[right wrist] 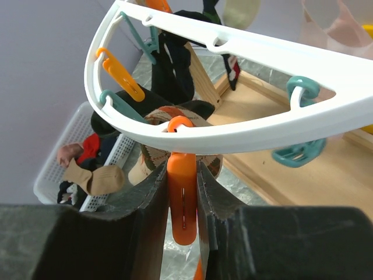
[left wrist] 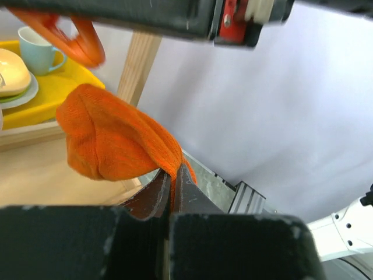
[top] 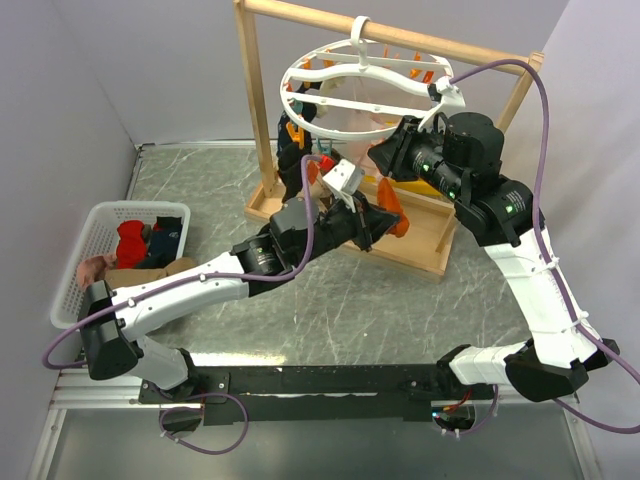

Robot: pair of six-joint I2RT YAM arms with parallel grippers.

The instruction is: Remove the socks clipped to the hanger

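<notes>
The white round plastic ring hanger hangs upper centre from a light wooden frame. At left, a white slatted plastic basket holds red, black, tan and pink socks. The left gripper pinches an orange knitted sock. The right gripper clamps an orange plastic clip, with a brown sock behind it.

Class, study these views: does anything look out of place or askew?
A tan fabric sock droops over the rim of the white plastic mesh basket instead of lying fully inside it.
</notes>
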